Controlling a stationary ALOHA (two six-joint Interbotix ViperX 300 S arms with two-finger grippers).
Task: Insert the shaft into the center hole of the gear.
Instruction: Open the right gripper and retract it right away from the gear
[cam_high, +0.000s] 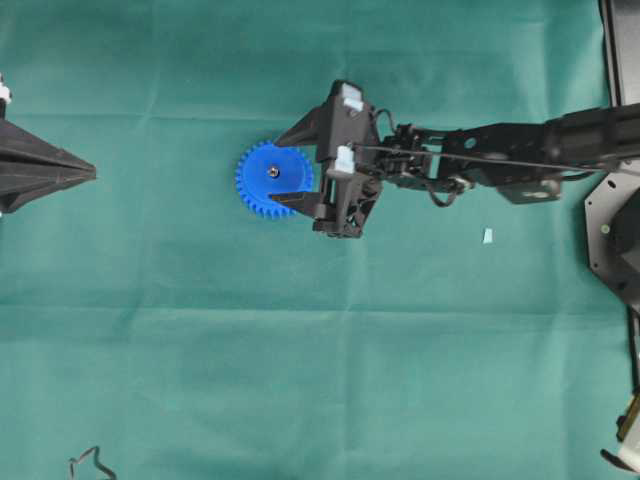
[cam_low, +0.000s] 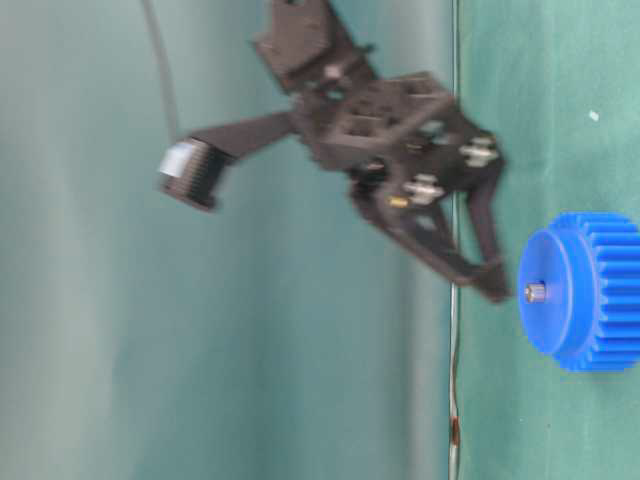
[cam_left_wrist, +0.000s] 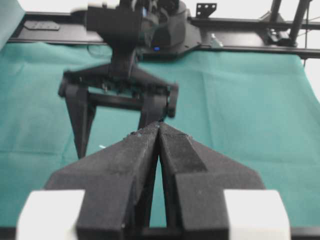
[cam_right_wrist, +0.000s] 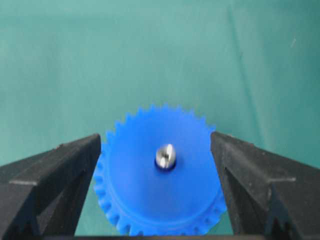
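From above, the blue gear (cam_high: 273, 179) lies flat on the green cloth (cam_high: 200, 350). The shaft (cam_high: 272, 172) shows as a shiny dot sitting in the center hole (cam_high: 272, 173). The right gripper (cam_high: 284, 168) has its jaws wide apart over the gear and holds nothing. The left gripper (cam_high: 92, 174) is at the left edge, well apart from the gear, with its tips together. A small pale scrap (cam_high: 488, 236) lies on the cloth.

In the table-level view, which is turned sideways, the shaft (cam_low: 535, 292) sticks out of the gear (cam_low: 585, 291). The right gripper (cam_low: 490, 285) is blurry there.

The left wrist view shows the left gripper (cam_left_wrist: 159, 127) clenched with nothing between its tips. The gear is hidden behind it.

The right wrist view shows the shaft (cam_right_wrist: 165, 155) standing in the gear (cam_right_wrist: 160, 175). The two black fingers (cam_right_wrist: 75, 165) stand apart on each side. I cannot tell if they touch the teeth.
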